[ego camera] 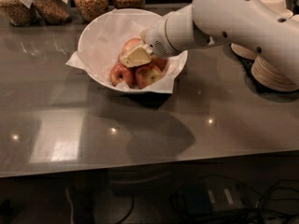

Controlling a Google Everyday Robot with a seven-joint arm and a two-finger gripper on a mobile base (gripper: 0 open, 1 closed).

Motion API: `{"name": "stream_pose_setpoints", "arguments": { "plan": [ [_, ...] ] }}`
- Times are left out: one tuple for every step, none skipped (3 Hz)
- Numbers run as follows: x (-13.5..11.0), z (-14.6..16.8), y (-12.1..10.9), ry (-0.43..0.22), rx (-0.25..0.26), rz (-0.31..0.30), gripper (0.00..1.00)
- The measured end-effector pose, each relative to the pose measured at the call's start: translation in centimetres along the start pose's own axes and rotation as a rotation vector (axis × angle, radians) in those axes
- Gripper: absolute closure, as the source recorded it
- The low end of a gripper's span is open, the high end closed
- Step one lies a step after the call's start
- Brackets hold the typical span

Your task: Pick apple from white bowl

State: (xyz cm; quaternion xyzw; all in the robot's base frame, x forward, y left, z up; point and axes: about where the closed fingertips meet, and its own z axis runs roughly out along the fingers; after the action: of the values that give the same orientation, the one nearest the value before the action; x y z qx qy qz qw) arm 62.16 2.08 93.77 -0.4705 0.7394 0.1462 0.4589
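Note:
The white bowl, lined with crinkled white paper, stands on the grey counter at the back centre. The apple, pale pinkish-red, lies in it at the top of the pile, with darker red apples in front of it. My gripper reaches in from the right on the white arm. Its cream tip lies low over the apple's front side and hides part of it. I cannot tell whether it touches the apple.
Glass jars of grains line the back edge behind the bowl. Stacked tan disposable bowls stand at the right, partly behind the arm. The grey counter reaches to the front edge, with cables on the floor below.

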Motion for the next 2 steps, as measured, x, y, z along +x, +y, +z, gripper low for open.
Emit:
{"name": "stream_pose_setpoints", "arguments": {
  "plan": [
    [0.1, 0.36, -0.04, -0.001, 0.0, 0.004, 0.38],
    [0.08, 0.61, -0.03, -0.003, -0.001, 0.004, 0.52]
  ]
}}
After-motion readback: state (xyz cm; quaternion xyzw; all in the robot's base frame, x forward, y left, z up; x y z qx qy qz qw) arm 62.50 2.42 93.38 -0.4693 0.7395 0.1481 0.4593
